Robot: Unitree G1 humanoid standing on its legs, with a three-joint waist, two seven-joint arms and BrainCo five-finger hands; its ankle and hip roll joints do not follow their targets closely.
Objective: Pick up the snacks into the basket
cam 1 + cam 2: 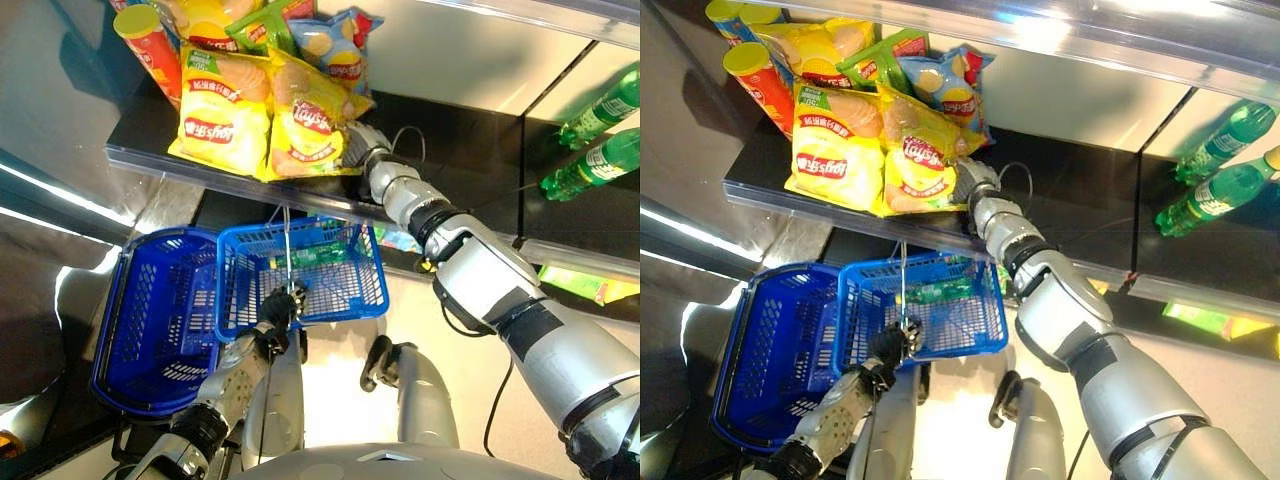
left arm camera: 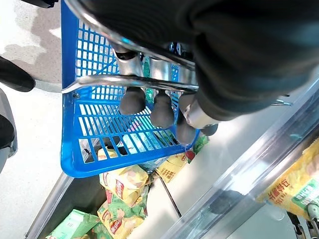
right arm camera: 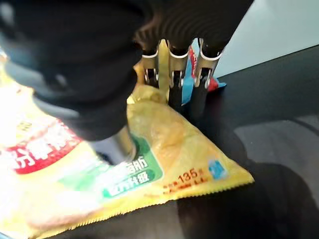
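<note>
— Curled round what?
— Round the metal handle (image 2: 130, 82) of the blue basket (image 2: 84, 149); left hand (image 2: 199, 55) under dark ribbed cover, fingers (image 2: 132, 99) hooked over the bar, dark tips against the mesh.
— And past the basket?
— Yellow and green snack bags (image 2: 122, 196) heaped on a lower shelf; another yellow bag (image 2: 294, 186) behind a shelf rail (image 2: 239, 189).

Glossy, crinkled foil-like plastic on the yellow chip bag (image 1: 308, 130) and its neighbour, the second yellow chip bag (image 1: 222, 112), both on the shelf (image 1: 470, 140). Smooth, dark, reflective shelf top with a shiny metal front edge. Smooth glossy tube for the red chip can (image 1: 152, 48) left of the bags. Clear glossy plastic on the green bottles (image 1: 598, 160) at the shelf's right end. Below the shelf, moulded blue plastic mesh on the basket (image 1: 240, 290), with a bright metal wire handle (image 2: 129, 82).
</note>
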